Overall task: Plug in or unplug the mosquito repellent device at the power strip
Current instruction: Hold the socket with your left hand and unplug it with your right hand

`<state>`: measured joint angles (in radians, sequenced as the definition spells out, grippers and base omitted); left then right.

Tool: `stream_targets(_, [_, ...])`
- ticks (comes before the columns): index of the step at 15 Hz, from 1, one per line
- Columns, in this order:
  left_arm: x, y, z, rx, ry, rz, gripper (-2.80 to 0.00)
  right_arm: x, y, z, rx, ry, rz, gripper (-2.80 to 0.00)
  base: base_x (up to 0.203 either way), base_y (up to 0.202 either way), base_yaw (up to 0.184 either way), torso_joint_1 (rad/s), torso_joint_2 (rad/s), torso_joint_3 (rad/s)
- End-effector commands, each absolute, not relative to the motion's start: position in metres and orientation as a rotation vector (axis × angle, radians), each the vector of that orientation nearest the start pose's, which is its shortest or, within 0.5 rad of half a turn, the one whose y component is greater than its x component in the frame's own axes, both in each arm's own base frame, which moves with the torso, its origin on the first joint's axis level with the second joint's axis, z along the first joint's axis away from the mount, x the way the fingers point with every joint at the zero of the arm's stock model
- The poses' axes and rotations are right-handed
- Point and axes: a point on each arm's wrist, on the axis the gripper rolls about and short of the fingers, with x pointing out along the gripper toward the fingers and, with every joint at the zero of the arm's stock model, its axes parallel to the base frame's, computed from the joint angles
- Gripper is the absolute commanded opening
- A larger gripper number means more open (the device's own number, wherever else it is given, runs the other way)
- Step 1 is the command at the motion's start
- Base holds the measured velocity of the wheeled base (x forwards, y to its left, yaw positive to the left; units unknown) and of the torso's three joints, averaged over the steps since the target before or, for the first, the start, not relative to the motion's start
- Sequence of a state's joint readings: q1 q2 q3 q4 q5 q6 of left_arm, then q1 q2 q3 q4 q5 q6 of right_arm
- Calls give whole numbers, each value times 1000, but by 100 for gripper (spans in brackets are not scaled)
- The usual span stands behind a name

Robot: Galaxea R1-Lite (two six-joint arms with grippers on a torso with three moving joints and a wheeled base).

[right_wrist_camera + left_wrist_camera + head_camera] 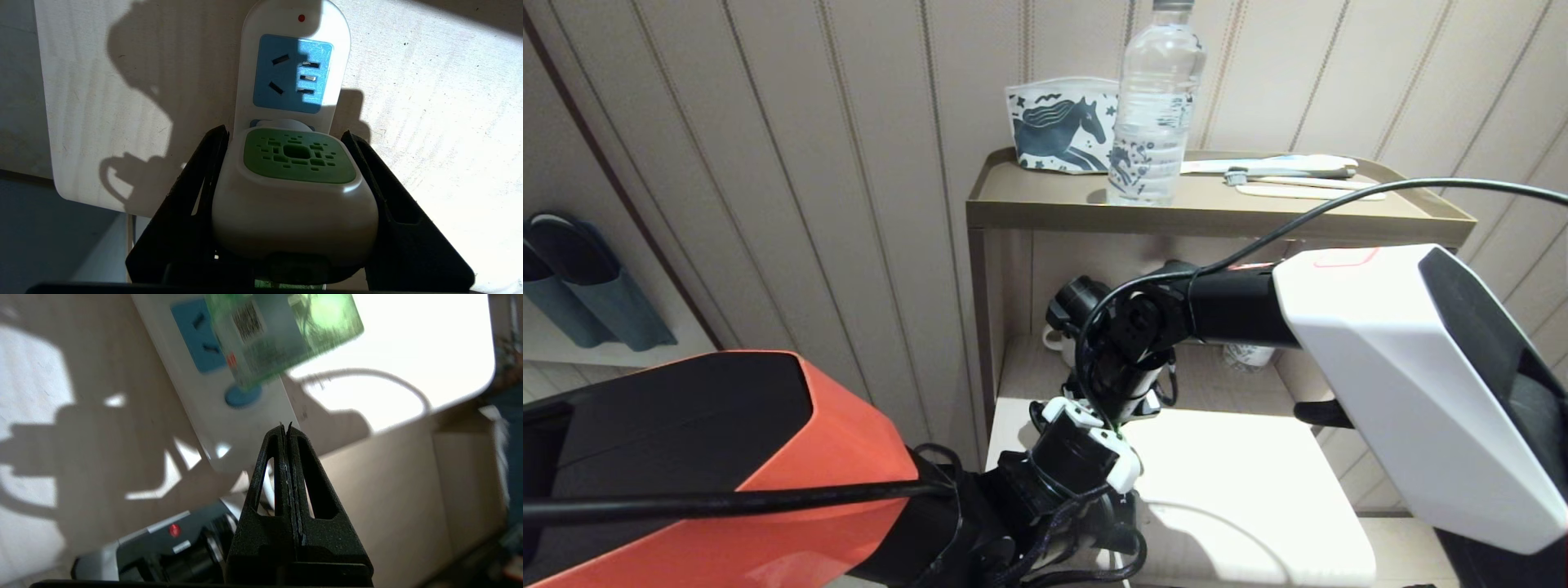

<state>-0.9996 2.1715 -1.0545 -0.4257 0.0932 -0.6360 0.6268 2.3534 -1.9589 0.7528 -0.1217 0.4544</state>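
Observation:
In the right wrist view the mosquito repellent device (292, 192), white with a slotted green top, sits between the black fingers of my right gripper (284, 132), which is shut on its sides. Its round plug end rests against the power strip (249, 81), just below a free light-blue socket face (292, 73). From the left wrist, the device's green bottle (286, 330) shows over the power strip (196, 404). My left gripper (285, 426) is shut and empty, its tips over the strip's end beyond the round blue button (243, 396). I cannot tell whether they touch it.
The strip lies on a pale wooden table top (1258, 490), its white cable (367, 373) curling off. Behind is a shelf unit (1029, 208) bearing a water bottle (1156, 106), a horse-print pouch (1062, 122) and toothbrushes (1290, 175). Both grippers crowd the table's left side.

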Motion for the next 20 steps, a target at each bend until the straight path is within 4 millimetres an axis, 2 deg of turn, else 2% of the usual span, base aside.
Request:
stream_targets(1, [217, -333, 50, -197, 844, -601, -280, 361, 258, 121, -22, 1148, 186, -280, 0, 0, 0, 0, 0, 0])
stream_targets(4, [217, -331, 44, -187, 843, -567, -280, 361, 258, 121, -23, 1149, 188, -280, 0, 0, 0, 0, 0, 0])
stream_targets(6, [217, -328, 33, -154, 831, -495, -280, 360, 259, 121, -25, 1150, 191, -280, 0, 0, 0, 0, 0, 0])
stream_targets(10, [215, -325, 30, -139, 839, -488, -280, 360, 259, 121, -26, 1149, 192, -280, 0, 0, 0, 0, 0, 0])
stream_targets(12, [215, -325, 29, -141, 838, -489, -280, 357, 257, 133, -14, 1127, 200, -280, 0, 0, 0, 0, 0, 0])
stream_targets(20, [215, -326, 26, -140, 840, -487, -280, 349, 260, 148, -1, 1097, 224, -280, 0, 0, 0, 0, 0, 0])
